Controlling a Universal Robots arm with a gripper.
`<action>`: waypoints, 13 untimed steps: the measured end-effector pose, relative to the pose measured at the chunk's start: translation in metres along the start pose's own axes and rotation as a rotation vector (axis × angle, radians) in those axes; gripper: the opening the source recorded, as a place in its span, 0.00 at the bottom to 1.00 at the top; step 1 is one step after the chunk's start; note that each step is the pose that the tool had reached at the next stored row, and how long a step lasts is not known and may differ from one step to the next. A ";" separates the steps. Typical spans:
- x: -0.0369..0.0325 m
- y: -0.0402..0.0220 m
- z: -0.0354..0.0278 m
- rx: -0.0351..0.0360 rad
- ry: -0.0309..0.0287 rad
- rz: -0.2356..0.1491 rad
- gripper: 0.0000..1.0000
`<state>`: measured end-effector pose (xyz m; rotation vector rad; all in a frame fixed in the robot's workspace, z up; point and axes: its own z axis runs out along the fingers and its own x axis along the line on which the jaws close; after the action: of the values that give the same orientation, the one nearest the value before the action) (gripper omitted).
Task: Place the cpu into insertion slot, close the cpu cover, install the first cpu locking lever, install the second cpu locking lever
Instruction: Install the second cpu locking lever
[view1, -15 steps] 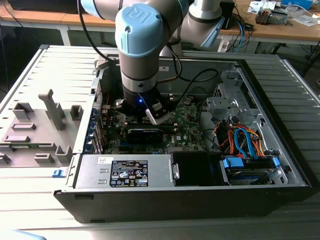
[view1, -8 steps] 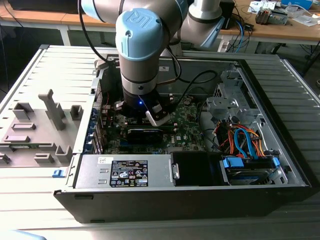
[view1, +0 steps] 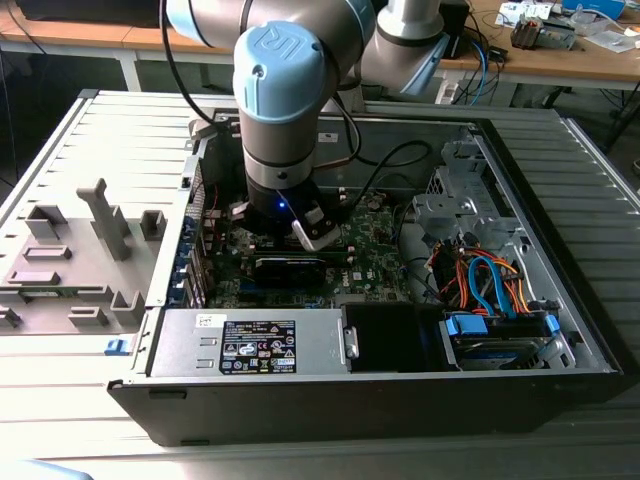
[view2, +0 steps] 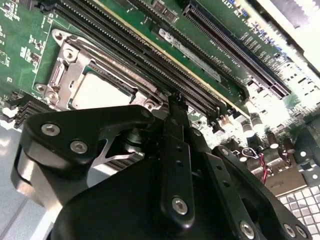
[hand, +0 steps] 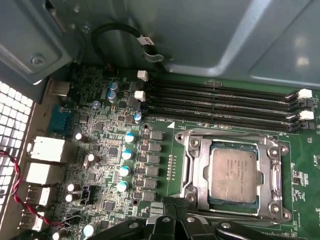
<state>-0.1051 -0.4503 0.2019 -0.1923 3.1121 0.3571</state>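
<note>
The cpu (hand: 235, 172) lies flat in the insertion slot (hand: 186, 189) on the green motherboard (hand: 105, 150). The silvery cpu cover (hand: 200, 167) is down around it, and the chip's top shows through the cut-out. In the second wrist view the cpu (view2: 97, 92) and the cpu cover (view2: 62, 75) sit just beyond my fingertips. My gripper (hand: 175, 217) hangs at the socket's edge, fingers together, with nothing seen between them. In the exterior view the gripper (view1: 300, 232) reaches down into the open computer case.
Long black memory slots (hand: 220, 102) run beside the socket. Capacitors (hand: 127, 155) and rear ports (hand: 47, 150) stand on the other side. The case holds a power supply (view1: 250, 345), coloured cables (view1: 480, 275) and a drive bay (view1: 500, 335). A grey fixture (view1: 80, 250) lies outside.
</note>
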 end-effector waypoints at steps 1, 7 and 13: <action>0.0001 -0.0002 0.0009 -0.0013 -0.0001 -0.001 0.11; 0.0003 -0.0009 0.0035 -0.0063 -0.0005 -0.003 0.11; 0.0008 -0.0008 -0.0013 0.0130 0.0004 -0.003 0.11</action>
<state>-0.1057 -0.4514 0.2029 -0.1974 3.1133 0.3366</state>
